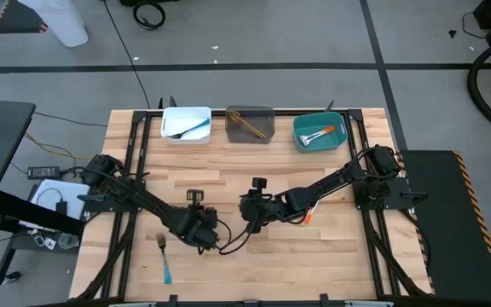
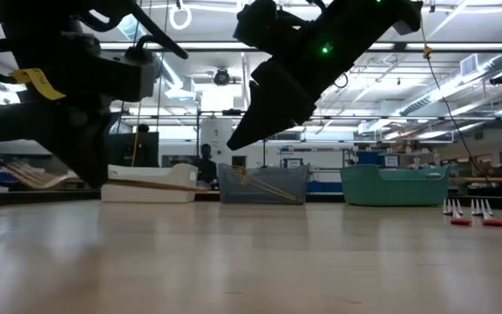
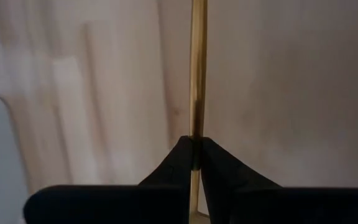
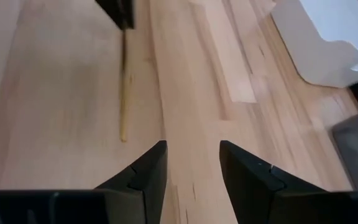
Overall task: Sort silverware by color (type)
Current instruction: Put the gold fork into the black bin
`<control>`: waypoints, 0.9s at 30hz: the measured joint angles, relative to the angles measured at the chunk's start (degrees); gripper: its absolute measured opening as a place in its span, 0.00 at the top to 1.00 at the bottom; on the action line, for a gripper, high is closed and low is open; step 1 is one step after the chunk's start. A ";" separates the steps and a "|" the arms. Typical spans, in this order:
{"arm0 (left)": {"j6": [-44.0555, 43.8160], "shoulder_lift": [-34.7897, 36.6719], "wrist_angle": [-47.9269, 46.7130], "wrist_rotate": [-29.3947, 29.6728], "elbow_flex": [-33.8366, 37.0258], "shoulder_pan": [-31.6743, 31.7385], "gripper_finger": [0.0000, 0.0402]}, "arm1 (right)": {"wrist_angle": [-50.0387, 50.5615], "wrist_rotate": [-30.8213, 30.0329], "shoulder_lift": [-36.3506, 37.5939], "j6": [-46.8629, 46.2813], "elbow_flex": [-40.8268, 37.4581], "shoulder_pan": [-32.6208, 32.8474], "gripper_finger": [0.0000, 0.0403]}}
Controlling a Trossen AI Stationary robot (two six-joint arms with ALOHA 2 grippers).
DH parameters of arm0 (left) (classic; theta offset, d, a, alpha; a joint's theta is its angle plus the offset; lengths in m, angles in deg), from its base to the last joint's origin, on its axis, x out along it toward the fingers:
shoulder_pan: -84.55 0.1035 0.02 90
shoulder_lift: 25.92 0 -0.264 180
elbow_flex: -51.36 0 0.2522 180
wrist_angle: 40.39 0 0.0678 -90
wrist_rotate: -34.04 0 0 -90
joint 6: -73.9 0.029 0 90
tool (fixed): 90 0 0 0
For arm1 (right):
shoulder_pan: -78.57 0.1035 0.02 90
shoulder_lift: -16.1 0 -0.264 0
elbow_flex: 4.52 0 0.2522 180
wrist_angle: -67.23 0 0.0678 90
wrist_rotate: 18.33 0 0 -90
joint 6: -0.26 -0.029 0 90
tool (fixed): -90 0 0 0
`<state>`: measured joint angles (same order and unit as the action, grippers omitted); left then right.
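Mostly sorted: white bin (image 1: 186,113) at 11 o'clock holds blue-handled piece, grey bin (image 1: 250,112) at 12 gold ones, teal bin (image 1: 320,142) at 1 orange ones.

Left pincer (image 1: 205,239) clamps thin gold utensil (image 3: 197,74) near 6.

Right pincer (image 4: 192,163) open, empty, table centre.

Left: blue-handled fork (image 1: 164,257) at 7, orange-handled pieces (image 2: 470,212).

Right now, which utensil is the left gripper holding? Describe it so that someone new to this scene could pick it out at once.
Start at the wooden table and find the left gripper near its front middle. Its fingers are shut on a thin gold utensil, which sticks straight out from the fingertips. It is gold all over, unlike the blue-handled fork lying beside the gripper and the orange-handled pieces further off.
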<state>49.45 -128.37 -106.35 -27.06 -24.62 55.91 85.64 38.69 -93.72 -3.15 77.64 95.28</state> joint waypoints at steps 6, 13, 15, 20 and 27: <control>6.95 0.04 0.25 4.14 -0.02 1.86 0.93 | -0.07 1.79 2.26 2.03 0.04 -0.73 0.61; 12.13 0.04 2.67 7.48 -0.04 4.75 0.92 | -0.18 2.80 3.33 3.65 0.04 -1.04 0.61; 14.00 0.07 3.24 9.83 -0.04 5.21 0.92 | 0.58 3.61 3.33 3.07 0.04 -1.59 0.61; 19.68 0.09 5.00 18.03 -0.07 5.40 0.92 | 1.19 15.36 5.60 -2.86 0.07 -5.12 0.59; 31.46 0.09 12.28 28.66 -0.09 5.29 0.92 | 1.93 23.40 7.86 -8.25 0.14 -9.80 0.57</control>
<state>80.91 -128.28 -94.07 1.60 -24.70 61.20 87.58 62.09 -85.86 -11.41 77.78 85.49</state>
